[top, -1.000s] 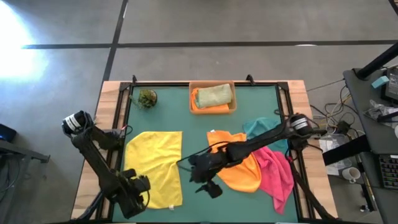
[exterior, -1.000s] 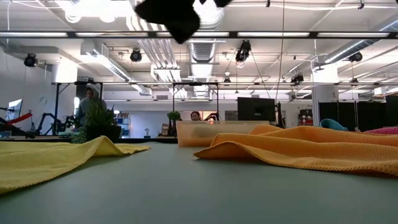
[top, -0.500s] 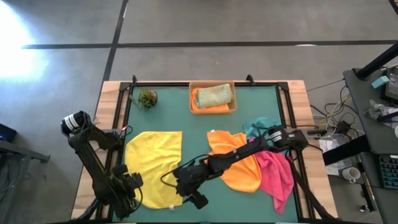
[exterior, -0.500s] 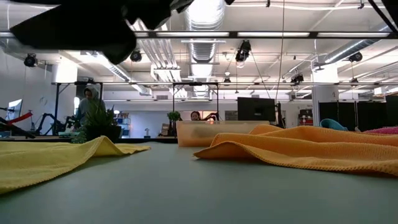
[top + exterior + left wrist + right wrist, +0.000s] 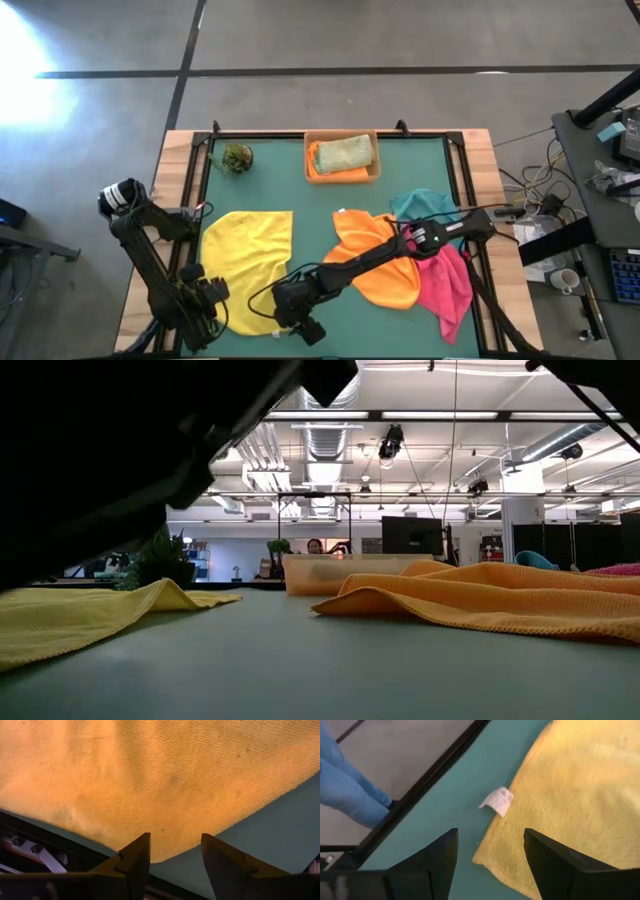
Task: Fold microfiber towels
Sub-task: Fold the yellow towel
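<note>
A yellow towel [image 5: 250, 262] lies spread flat on the green table at the near left. My left gripper [image 5: 207, 300] hangs open above its near left corner [image 5: 165, 847], fingers pointing down and clear of the cloth. My right gripper [image 5: 280, 303] stands open by the near right corner [image 5: 487, 857], where a white label [image 5: 498, 801] sticks out; its fingers slant down, one on each side of that corner, touching nothing. An orange towel [image 5: 380, 262], a pink towel [image 5: 447, 285] and a teal towel [image 5: 425, 205] lie crumpled together at the right.
A tan tray [image 5: 342, 178] at the far middle holds a folded olive green towel [image 5: 345, 152] on an orange one. A small plant ball [image 5: 237, 157] sits at the far left. A person's blue-clad legs [image 5: 345, 785] stand beyond the near edge. My right arm [image 5: 100, 460] blocks the low view's upper left.
My right gripper has swept toward the table's left and near edges and come down, from beside the orange towel to the yellow towel's near right corner, staying open. My left gripper has shifted a little toward the left edge, then held still. No towel has moved.
</note>
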